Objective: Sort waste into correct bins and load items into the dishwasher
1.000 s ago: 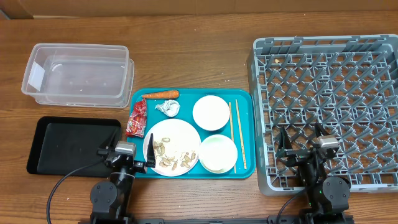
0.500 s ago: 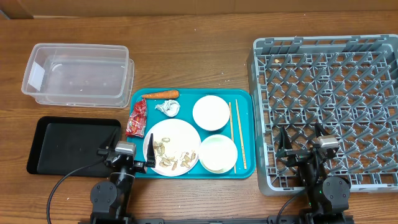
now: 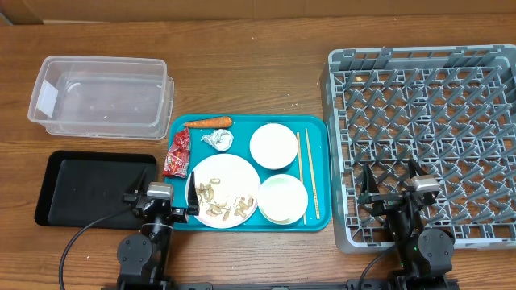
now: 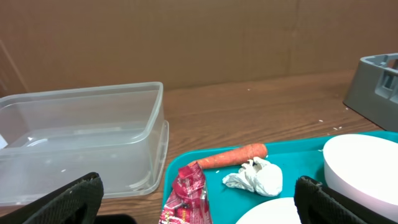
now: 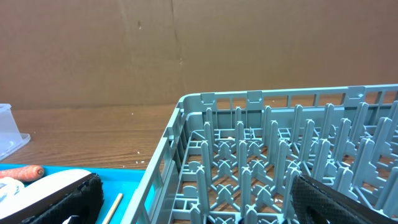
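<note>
Overhead view of a wooden surface (image 3: pixel 242 64). In the middle, a teal tray (image 3: pixel 319 129) holds a carrot piece (image 3: pixel 210 122), red wrapper (image 3: pixel 177 153), white tissue (image 3: pixel 217 139), a plate (image 3: pixel 235 171) with food scraps (image 3: pixel 222 203), two bowls (image 3: pixel 273 146) and chopsticks (image 3: pixel 306 173). A clear tub (image 3: pixel 166 97) sits upper left, a black tray (image 3: pixel 89 189) lower left, a grey dish rack (image 3: pixel 419 56) at right. At the bottom edge, the left claw (image 3: pixel 162 198) and right claw (image 3: pixel 391 193) both gape apart, empty.

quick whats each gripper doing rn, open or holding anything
Left gripper: open, holding nothing.
Right gripper: open, holding nothing.
</note>
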Motion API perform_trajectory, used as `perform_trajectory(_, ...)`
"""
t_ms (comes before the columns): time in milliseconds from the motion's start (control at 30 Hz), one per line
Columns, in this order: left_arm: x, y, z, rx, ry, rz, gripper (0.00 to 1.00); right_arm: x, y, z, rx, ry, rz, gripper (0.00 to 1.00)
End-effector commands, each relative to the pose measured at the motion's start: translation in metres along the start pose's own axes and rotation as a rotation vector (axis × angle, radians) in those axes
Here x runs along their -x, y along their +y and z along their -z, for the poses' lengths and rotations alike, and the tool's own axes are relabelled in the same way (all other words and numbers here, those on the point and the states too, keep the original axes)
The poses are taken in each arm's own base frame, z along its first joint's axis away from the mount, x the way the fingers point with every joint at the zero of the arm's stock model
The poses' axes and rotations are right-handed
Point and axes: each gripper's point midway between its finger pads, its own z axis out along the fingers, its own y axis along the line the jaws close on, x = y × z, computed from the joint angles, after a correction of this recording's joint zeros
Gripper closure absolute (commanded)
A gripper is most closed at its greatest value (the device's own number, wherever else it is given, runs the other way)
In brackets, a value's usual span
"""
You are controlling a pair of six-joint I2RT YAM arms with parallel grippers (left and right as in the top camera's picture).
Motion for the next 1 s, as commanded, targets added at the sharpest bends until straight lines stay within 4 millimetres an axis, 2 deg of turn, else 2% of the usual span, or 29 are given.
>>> perform_trajectory(0,-0.001,0.003,0.0,0.019,0.001,-0.021,0.0,-0.001,-0.001,0.0,-0.003,-0.008,0.0,0.0)
perform_trajectory(233,0.0,-0.001,0.0,-0.002,-0.005,-0.021,0.0,-0.001,-0.001,0.0,-0.002,-0.008,0.0,0.0)
perform_trajectory(367,0.007,-0.026,0.002,-0.15,-0.037,-0.023,0.0,-0.001,-0.001,0.0,-0.002,-0.007,0.0,0.0)
perform_trajectory(467,0.029,-0.042,0.007,-0.245,-0.131,-0.036,0.0,0.0,0.004,0.0,0.025,-0.008,-0.007,0.0)
perform_trajectory(533,0.042,-0.042,0.009,-0.246,-0.182,-0.039,0.0,-0.001,0.007,0.0,0.044,-0.006,-0.016,0.0)
perform_trajectory(700,0.07,-0.035,0.017,-0.215,-0.213,0.021,0.0,0.011,0.032,0.004,0.189,-0.024,-0.096,0.0)
perform_trajectory(833,0.093,-0.027,0.021,-0.178,-0.177,0.028,0.0,0.03,0.034,0.011,0.191,-0.02,-0.137,0.0)
perform_trajectory(967,0.113,-0.025,0.019,-0.181,-0.08,0.039,0.0,0.06,0.03,0.024,0.143,0.005,-0.14,0.0)
